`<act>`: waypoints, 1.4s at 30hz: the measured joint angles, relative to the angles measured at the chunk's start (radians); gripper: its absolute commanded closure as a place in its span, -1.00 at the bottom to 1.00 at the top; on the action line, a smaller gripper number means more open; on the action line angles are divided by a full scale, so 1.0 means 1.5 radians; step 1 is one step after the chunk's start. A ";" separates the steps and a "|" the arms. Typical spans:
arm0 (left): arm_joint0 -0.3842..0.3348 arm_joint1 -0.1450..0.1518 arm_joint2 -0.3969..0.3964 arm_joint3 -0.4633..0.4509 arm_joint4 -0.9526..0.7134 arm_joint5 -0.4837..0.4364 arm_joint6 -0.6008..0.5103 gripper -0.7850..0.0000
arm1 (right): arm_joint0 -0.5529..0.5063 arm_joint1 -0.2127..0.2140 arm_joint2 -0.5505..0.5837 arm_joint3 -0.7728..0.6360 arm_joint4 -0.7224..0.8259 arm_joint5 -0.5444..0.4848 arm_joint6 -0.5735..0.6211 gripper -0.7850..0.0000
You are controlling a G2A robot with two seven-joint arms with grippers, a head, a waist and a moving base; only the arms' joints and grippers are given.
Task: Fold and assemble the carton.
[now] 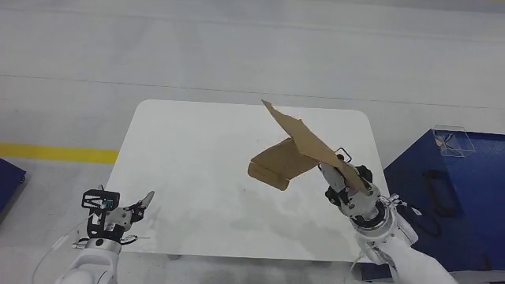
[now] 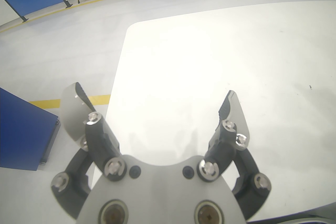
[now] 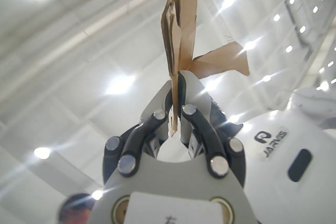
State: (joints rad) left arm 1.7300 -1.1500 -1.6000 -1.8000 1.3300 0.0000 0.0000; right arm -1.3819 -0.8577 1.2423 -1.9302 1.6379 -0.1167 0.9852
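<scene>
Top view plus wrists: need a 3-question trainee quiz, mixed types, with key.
1. Short answer: is the left gripper open or shut?
2. Multiple choice: the carton is
A. lying flat, untouched
B. clamped by an edge in the right gripper, tilted up over the table
C. down on the floor
3. True or false: the carton is a finished, closed box.

Key
1. Open, holding nothing.
2. B.
3. False: it is flattened cardboard with loose flaps sticking out.
</scene>
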 measured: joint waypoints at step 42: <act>-0.094 0.014 -0.097 0.001 -1.057 -0.051 -0.787 -1.00 | -0.031 -0.017 0.022 0.128 -0.654 -0.250 0.081 1.00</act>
State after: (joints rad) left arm 1.5892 -1.1293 -1.7453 -1.7978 -0.2551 -0.0760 -1.1805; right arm -1.4289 -0.8828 1.2759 -1.7378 0.6569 -0.4910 1.1066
